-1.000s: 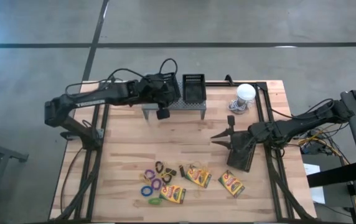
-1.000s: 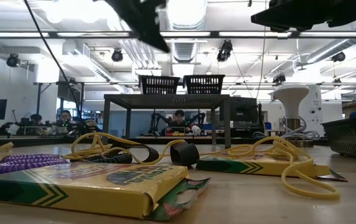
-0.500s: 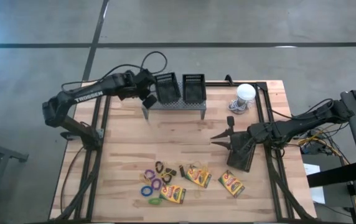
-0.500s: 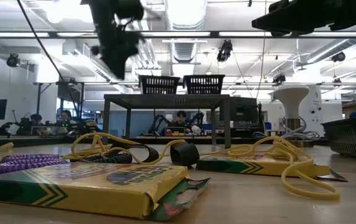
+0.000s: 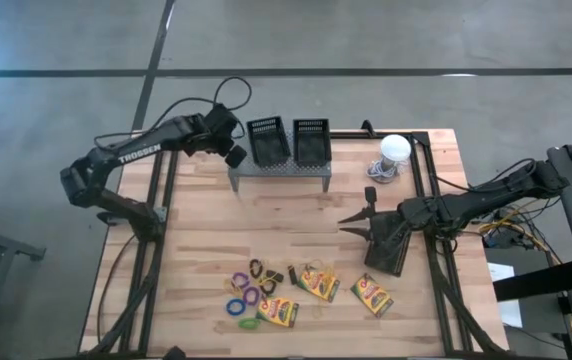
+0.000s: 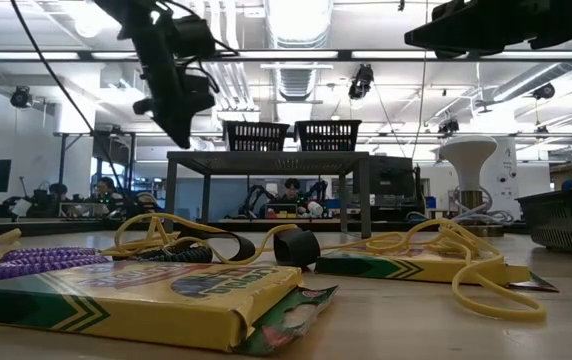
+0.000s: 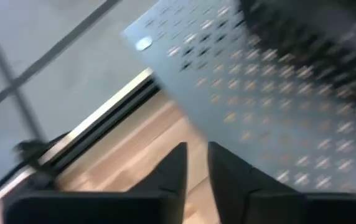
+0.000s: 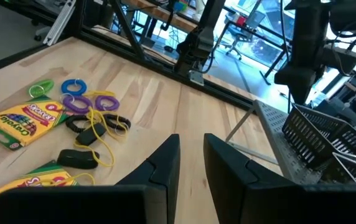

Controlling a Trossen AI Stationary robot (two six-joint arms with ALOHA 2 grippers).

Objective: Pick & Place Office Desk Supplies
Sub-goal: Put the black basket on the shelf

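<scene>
Left gripper hangs above the far-left part of the surface, just beside the left end of the grey perforated stand. Left wrist view: jaws nearly together, a narrow gap between the fingers, nothing in them, nothing touched.

Right gripper is held raised over the right half of the surface, pointing toward the middle. Right wrist view: jaws nearly closed, a slim gap, empty.

Two black mesh bins stand side by side on top of the stand. A third mesh bin shows at the right edge of the low view.

Crayon boxes lie flat along the near edge. Elastic loops are clustered just left of them, some touching a box. White round-topped object stands at the far right.
</scene>
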